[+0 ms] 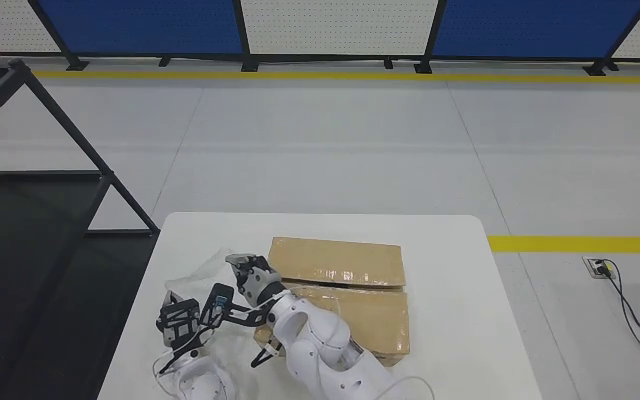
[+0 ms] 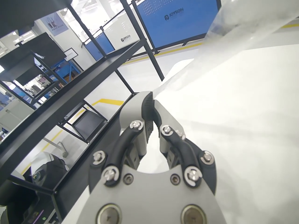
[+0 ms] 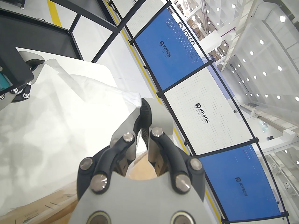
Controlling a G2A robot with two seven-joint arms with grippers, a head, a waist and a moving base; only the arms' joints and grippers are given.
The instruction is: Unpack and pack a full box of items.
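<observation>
Left end effector [image 2: 152,100] and right end effector [image 3: 143,109] each pinch tight on an edge of the clear bag [image 2: 236,31], holding it stretched over the table [image 1: 450,300] beside the box [image 1: 340,262], likely to spread its mouth for items.

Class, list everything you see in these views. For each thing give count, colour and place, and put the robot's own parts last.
Table: one, white, centre.
Box: one, brown cardboard, on the table.
Bag: one, clear plastic, beside the box on the rack side, above the table.
Rack: one, black, beside the table.
Panels: several, blue and white, along the far floor.
Floor lines: two, yellow, one by the panels, one beside the table.
Jaws: two pairs, grey with black pads, each shut on a bag edge.
</observation>
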